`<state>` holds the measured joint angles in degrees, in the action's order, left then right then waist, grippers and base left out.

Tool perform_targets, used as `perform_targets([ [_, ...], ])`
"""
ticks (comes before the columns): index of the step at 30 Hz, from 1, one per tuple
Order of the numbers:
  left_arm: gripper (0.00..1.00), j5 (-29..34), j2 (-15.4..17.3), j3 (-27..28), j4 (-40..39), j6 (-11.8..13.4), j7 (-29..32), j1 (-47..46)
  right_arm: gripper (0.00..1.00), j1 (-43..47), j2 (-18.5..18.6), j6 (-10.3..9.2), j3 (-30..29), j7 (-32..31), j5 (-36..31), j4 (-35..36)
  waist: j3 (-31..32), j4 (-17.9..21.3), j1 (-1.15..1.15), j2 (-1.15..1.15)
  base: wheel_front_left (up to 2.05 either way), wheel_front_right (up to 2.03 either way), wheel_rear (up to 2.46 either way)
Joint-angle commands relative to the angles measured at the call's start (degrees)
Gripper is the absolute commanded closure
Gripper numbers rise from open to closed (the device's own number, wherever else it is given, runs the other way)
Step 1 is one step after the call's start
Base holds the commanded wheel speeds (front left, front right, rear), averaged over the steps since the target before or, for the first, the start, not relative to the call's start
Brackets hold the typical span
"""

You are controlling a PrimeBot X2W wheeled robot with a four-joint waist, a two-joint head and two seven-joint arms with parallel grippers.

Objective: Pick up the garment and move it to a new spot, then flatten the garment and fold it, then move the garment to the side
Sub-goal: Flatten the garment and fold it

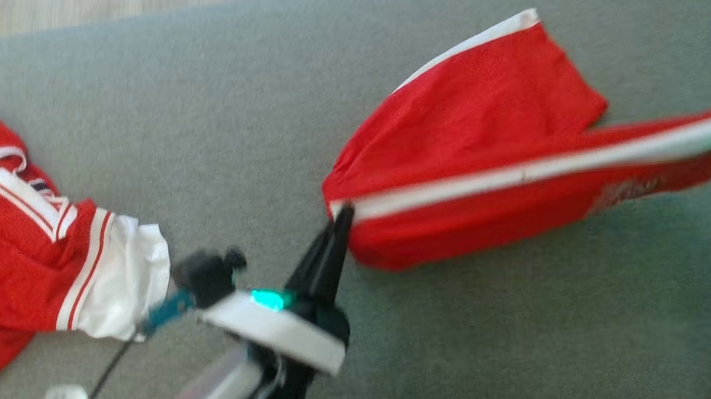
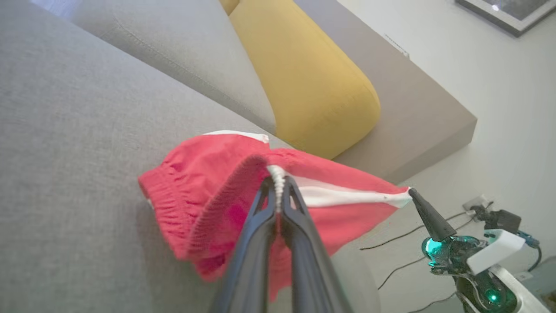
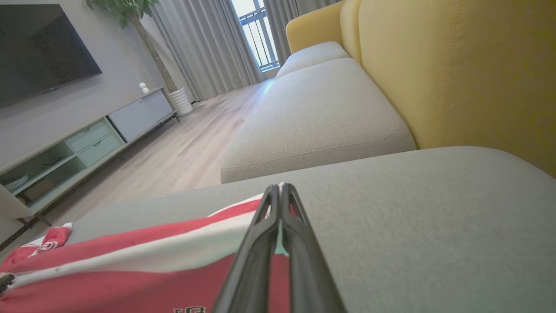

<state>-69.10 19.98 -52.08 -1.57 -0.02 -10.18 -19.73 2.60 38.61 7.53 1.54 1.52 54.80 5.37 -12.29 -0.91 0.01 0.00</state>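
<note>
The left gripper (image 1: 342, 218) is clenched: its two dark fingers meet at the tips and pinch the gathered waistband of the red shorts (image 1: 482, 113) at the point where the white side stripe (image 1: 518, 174) begins. The right gripper (image 3: 280, 193) is likewise clenched, its fingers pressed together on the opposite end of the same stripe, at the leg hem. The shorts are drawn out lengthwise between the two grip points, with the stripe running taut from one to the other and the red fabric in loose folds on both sides of it. The shorts are located over the grey sofa seat (image 1: 228, 108), in the right half of the head view. Whether their lower folds touch the cushion cannot be determined, as that view is blurred. A second red-and-white garment (image 1: 17, 251) lies crumpled on the same seat at the left edge of the head view, well apart from the shorts. A yellow back cushion (image 2: 312, 82) stands behind the seat. Beyond the sofa, the right wrist view shows a wooden floor (image 3: 186, 152) and a low cabinet (image 3: 87, 134) against the wall.
</note>
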Motion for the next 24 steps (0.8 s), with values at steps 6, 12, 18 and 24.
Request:
perform_targets([
  [6,1.00,-8.4,-4.6,6.9,3.3,0.1,3.9,-9.1,1.00,-18.2,2.8,-0.04,5.9,-5.9,-1.4,-4.7,-7.0,-3.6,-0.01,0.00,0.00,0.00,0.00],
  [12,1.00,-8.5,-5.9,8.0,6.8,0.0,4.6,-13.5,1.00,-29.8,4.6,-0.04,12.3,-8.7,-1.5,-12.1,-9.4,-5.7,-0.01,0.00,0.00,0.00,0.00],
  [18,1.00,-7.9,-8.3,8.2,12.0,-0.8,5.1,-18.1,1.00,-38.0,5.4,-0.04,18.0,-9.7,-1.3,-18.9,-11.9,-7.7,-0.01,0.00,0.00,0.00,0.00],
  [24,0.45,-7.0,-10.0,8.5,16.9,-1.8,4.3,-21.2,0.00,-42.8,4.6,-0.04,22.6,-8.5,-0.7,-22.8,-13.1,-8.2,-0.01,0.00,0.00,0.00,0.00],
])
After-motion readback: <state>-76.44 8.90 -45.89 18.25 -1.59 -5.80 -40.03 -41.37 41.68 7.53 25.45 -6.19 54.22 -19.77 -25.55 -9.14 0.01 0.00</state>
